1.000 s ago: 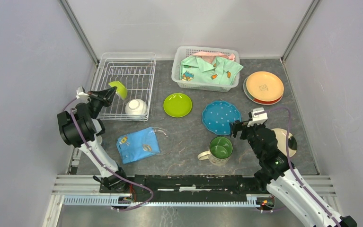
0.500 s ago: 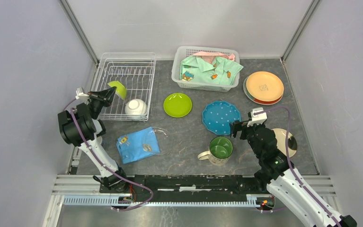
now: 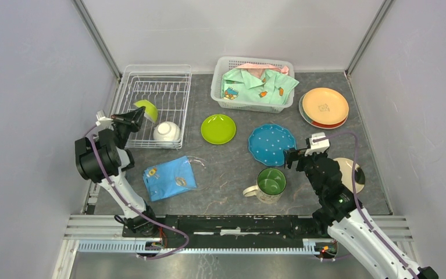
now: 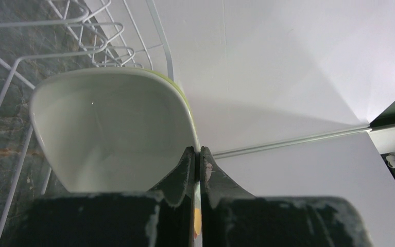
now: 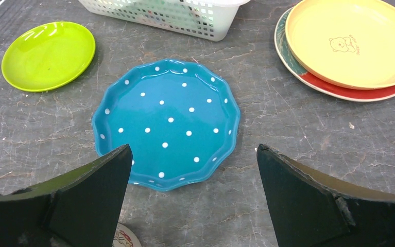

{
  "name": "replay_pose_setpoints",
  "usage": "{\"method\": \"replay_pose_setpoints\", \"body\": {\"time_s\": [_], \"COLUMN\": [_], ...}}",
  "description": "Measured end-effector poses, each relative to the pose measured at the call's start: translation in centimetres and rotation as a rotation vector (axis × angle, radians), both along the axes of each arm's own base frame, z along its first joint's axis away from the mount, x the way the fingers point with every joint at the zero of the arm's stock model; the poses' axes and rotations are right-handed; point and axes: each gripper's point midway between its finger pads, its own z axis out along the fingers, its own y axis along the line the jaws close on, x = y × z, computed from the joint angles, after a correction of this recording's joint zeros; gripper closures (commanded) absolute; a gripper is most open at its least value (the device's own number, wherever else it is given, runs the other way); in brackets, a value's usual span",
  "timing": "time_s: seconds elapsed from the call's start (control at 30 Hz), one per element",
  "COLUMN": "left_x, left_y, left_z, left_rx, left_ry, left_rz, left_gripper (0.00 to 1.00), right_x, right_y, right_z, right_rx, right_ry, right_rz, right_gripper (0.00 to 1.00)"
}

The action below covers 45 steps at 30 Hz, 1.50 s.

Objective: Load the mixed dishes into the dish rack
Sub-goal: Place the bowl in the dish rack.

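Lime-green outside and white inside, the green bowl (image 4: 113, 128) hangs by its rim from the left fingers (image 4: 187, 172). They are pinched narrow, with only the thin rim between them. The bowl is tilted on its side over the left middle of the rack (image 3: 174, 87), among the upright wires. I cannot tell if it already rests on them.

Compared with one second ago, the left arm has shifted a little to the right, but the bowl is almost at the same place and the pinch has not opened. In my judgement the bowl is being settled between the wires and the release is not yet done, so it does not count as loaded.

The right fingers (image 5: 97, 185) stand wide apart just above the near edge of the blue plate (image 5: 167, 123), without touching it. They have not moved in this second. This plate looks like the next thing to take.

One white bowl (image 3: 167, 131) lies upside down in the near right corner of the rack. The lime plate (image 3: 218, 128), the mug (image 3: 270, 183), the orange plate (image 3: 324, 106) and the cream plate (image 3: 354, 174) are on the tabletop (image 3: 226, 163), so most of the task is not done.
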Motion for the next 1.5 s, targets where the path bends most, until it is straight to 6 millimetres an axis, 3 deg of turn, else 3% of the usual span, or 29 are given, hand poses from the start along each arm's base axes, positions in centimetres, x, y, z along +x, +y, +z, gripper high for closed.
{"method": "replay_pose_setpoints", "body": {"time_s": [0.27,0.53,0.7,0.83,1.0,1.17,1.3,1.5], "left_x": [0.5,1.5,1.5,-0.2,-3.2,-5.8,-6.3,-3.6], "left_y": [1.0,-0.1,-3.1,-6.9,-11.8,-14.3,-14.1,-11.3], "left_z": [4.7,7.8,9.2,12.1,15.8,17.8,18.3,15.7], "left_rx": [0.100,0.149,0.162,0.197,0.256,0.289,0.230,0.132], "left_ry": [-0.102,-0.172,-0.186,-0.252,-0.368,-0.468,-0.474,-0.355], "left_rz": [0.093,0.065,-0.044,-0.163,-0.321,-0.413,-0.437,-0.405], "left_gripper": [0.98,0.98,0.98,0.98,0.98,0.98,0.98,0.98], "right_x": [0.0,0.3,0.6,1.2,2.0,2.9,3.0,2.8], "right_y": [-0.1,0.4,1.6,3.2,6.0,9.1,10.3,10.3], "right_z": [0.0,-0.6,-0.8,-0.1,2.8,6.0,6.8,7.2], "right_rx": [-0.005,-0.004,0.019,0.061,0.165,0.270,0.309,0.320], "right_ry": [0.000,0.021,0.045,0.058,0.035,0.015,0.021,0.014], "right_rz": [-0.003,0.009,0.050,0.092,0.181,0.285,0.329,0.333], "right_gripper": [0.02,0.02,0.02,0.02,0.02,0.02,0.02,0.02]}}
